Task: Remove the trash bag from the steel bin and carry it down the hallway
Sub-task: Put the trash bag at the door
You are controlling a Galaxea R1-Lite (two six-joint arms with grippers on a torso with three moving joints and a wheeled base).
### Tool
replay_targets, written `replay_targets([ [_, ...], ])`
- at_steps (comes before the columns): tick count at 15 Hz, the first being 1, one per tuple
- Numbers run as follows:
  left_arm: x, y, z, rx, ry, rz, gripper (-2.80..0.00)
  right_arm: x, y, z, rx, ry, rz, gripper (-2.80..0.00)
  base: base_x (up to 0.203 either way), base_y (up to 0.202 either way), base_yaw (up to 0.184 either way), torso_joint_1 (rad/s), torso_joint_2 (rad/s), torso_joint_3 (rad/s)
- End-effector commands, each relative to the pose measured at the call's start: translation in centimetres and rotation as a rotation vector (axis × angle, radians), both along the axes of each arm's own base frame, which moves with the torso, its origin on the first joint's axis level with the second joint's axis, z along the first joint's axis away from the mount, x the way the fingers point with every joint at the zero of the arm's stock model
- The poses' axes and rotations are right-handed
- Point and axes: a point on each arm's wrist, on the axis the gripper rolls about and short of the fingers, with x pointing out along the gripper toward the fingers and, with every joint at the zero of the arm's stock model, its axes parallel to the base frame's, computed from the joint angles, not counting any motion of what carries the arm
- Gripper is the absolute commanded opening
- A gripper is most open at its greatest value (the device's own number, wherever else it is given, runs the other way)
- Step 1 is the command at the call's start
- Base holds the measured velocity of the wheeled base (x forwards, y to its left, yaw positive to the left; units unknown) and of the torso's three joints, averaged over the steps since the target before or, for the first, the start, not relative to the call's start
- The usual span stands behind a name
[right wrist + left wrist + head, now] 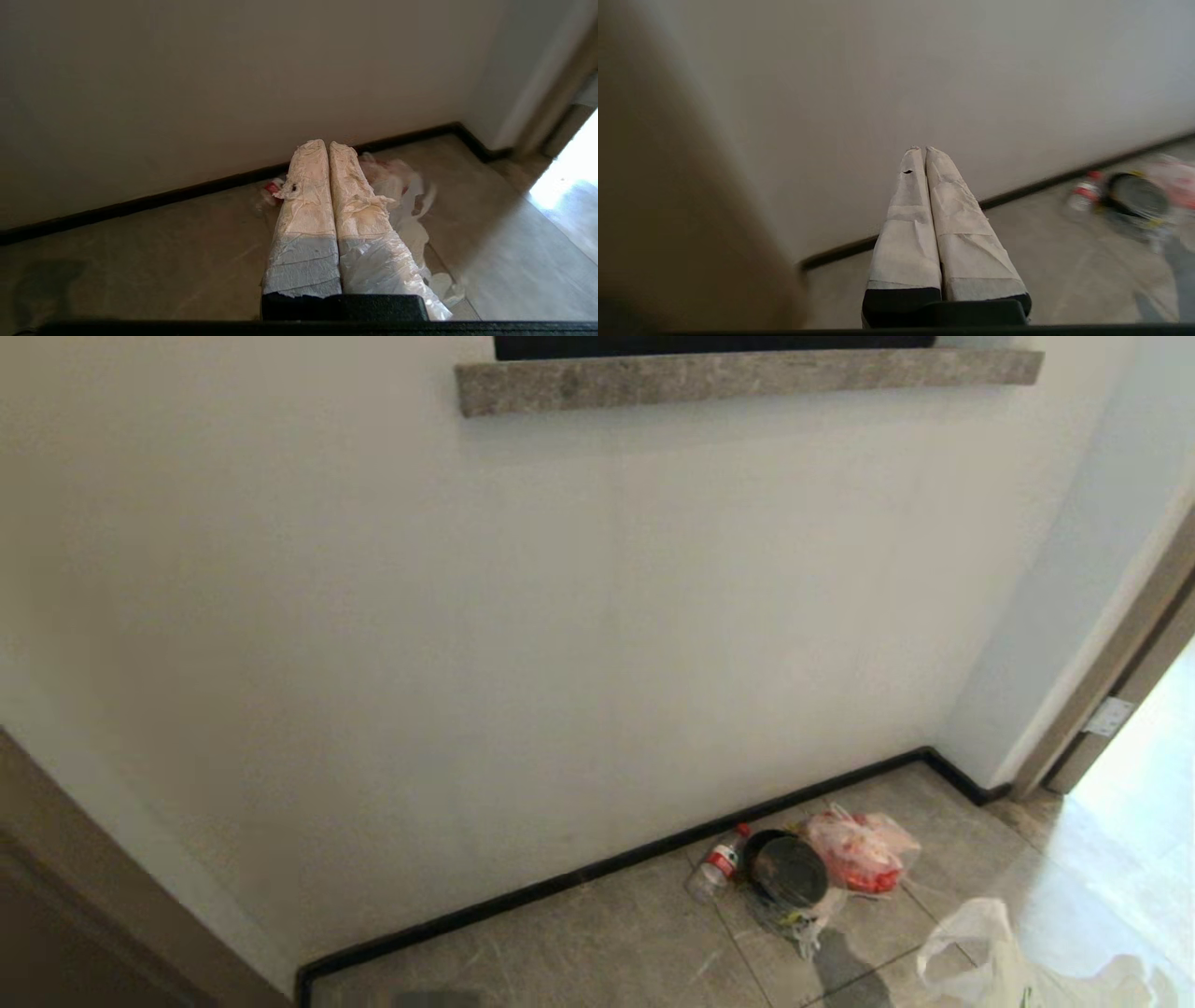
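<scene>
Two claws are shut tight with nothing in them. The left gripper [920,149] and the right gripper [326,143] each have their wrapped fingers pressed together, both aimed at the wall [467,616] and the floor [579,943] below it.

The steel bin [789,871] stands on the floor close to the black baseboard [607,868]. It is out ahead of both claws and lower down. From the right claw it looks almost straight ahead, hidden behind the fingers. From the left claw it lies far off to one side. So I think the right arm is nearer.

The bin's round mouth looks dark, and I cannot tell if a bag is inside. A white trash bag [990,957] lies crumpled on the floor near the bin, on the side away from the wall.

A plastic bottle [717,868] with a red cap lies just beside the bin. A clear bag with red print [861,849] touches the bin's other side. These two crowd the bin and could get bumped. A bright doorway [1139,775] opens past the corner.
</scene>
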Motion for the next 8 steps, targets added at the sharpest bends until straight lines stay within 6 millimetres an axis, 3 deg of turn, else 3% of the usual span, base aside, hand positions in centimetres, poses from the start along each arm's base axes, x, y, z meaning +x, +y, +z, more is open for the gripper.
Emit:
replay_targets([
  [1,0.01,0.00,0.00,-0.001,0.001,0.000,-2.80,-0.29,0.00,-0.10,-0.001,-0.038,0.001,-2.80,0.001,-0.007,0.172,0.002,0.00,0.002],
  [8,0.01,0.00,0.00,-0.002,0.001,0.000,-2.80,-0.29,-0.01,-0.10,0.002,-0.038,0.000,-2.80,0.002,-0.007,0.154,0.002,0.00,0.001],
])
